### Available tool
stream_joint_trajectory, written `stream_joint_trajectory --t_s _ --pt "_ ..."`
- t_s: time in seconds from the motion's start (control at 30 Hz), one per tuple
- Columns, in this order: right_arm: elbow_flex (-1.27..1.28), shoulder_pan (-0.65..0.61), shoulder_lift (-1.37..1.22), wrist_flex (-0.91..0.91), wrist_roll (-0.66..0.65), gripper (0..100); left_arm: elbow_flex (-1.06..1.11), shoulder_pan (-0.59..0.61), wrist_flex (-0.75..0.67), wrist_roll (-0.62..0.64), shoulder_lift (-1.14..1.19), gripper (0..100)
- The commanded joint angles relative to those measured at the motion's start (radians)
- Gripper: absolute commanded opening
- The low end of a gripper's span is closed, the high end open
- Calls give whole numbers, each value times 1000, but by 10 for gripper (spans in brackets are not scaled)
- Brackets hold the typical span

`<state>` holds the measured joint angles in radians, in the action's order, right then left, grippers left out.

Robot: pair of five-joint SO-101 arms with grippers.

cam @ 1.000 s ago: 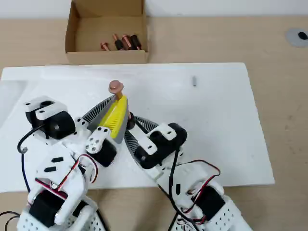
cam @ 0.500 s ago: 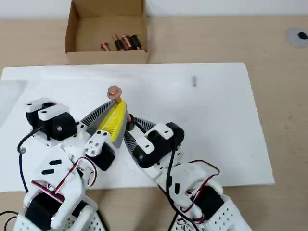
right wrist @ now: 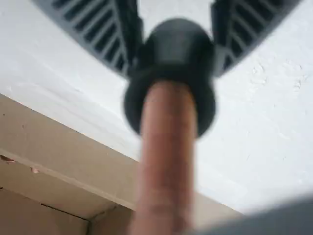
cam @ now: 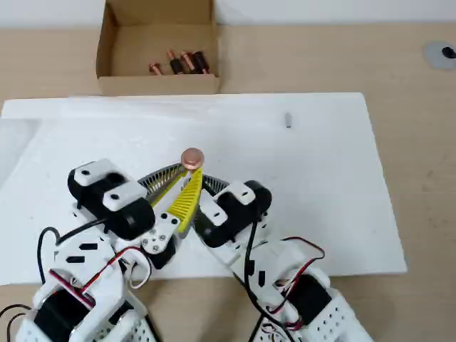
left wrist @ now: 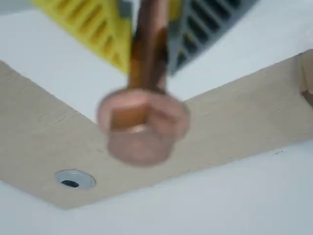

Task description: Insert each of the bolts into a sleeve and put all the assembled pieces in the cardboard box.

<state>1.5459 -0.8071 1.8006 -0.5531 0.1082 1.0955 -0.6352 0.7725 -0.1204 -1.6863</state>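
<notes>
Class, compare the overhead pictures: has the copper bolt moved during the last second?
Yes. The bolt now sits farther from the cardboard box, having shifted down and to the right in the high view.

Over the white board (cam: 306, 185), the bolt (cam: 192, 158) is coppery pink and the sleeve (right wrist: 170, 54) is black. The left gripper (cam: 191, 171) has one yellow ribbed finger (cam: 187, 203) and one grey, while the right gripper (right wrist: 173, 29) has both grey and ribbed. Beyond the board's far edge, the cardboard box (cam: 105, 53) is plain brown on a tan table (cam: 320, 60), with copper-and-black pieces (cam: 182, 63) inside.
</notes>
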Motion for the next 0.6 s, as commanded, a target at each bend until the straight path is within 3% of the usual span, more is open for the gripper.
stream_joint_trajectory --t_s 0.0,0.17,0.57 --pt "-54 13 27 6 9 12 -8 51 -49 -8 4 3" --pt "-54 13 24 6 9 12 3 189 -121 -14 4 3" --pt "-79 13 21 2 9 12 31 196 -121 -41 2 3"
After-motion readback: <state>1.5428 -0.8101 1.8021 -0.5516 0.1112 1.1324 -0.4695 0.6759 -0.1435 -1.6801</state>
